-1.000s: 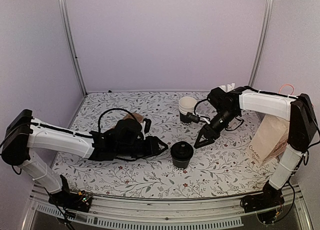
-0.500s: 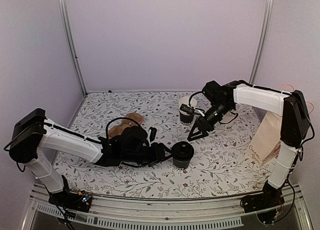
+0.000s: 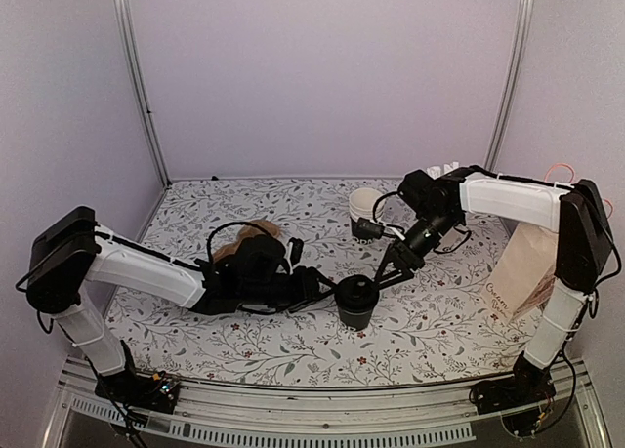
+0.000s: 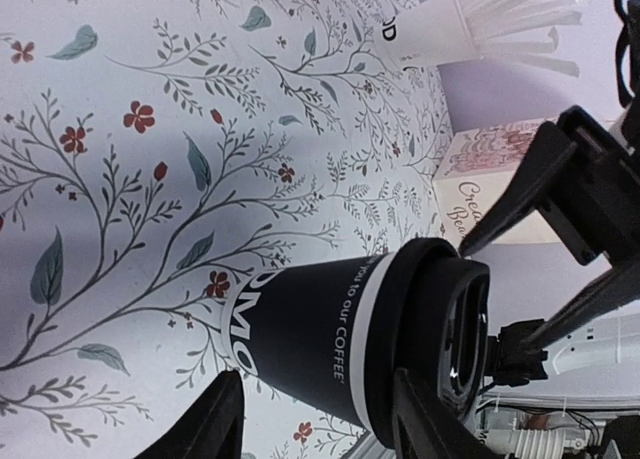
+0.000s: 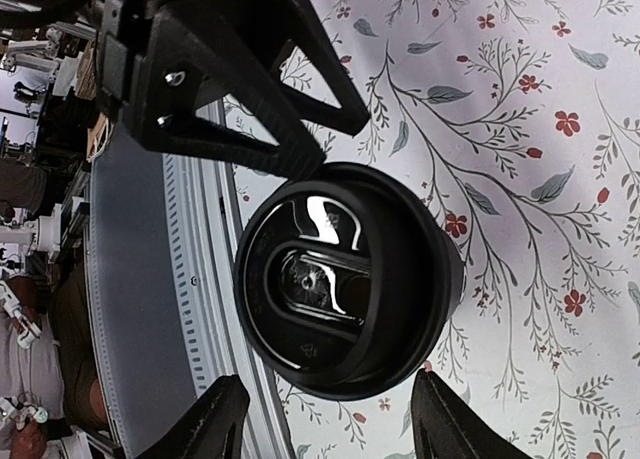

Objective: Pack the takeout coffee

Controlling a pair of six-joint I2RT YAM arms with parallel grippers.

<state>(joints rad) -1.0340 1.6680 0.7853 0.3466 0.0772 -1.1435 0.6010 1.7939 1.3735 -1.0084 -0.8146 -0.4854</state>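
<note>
Black-lidded cup (image 3: 355, 302) upright, near centre; left gripper (image 3: 329, 285) spread astride its body, right gripper (image 3: 381, 272) spread over lid (image 5: 345, 279), both apparently lining up a grasp.

Takeout coffee (image 4: 320, 329) print partly turned away; paper bag (image 3: 518, 277) partly behind right arm (image 3: 574, 258).

Coffee cup (image 4: 320, 329), black band: small white line ending "you to our COFFEE"; beside it large white letters, cut off, roughly "OMC".
Paper bag (image 4: 472, 174): script beginning "Crea" and "Bea", the rest hidden.
White cup with sticks (image 4: 425, 34): partial print, only "D" legible.
</note>
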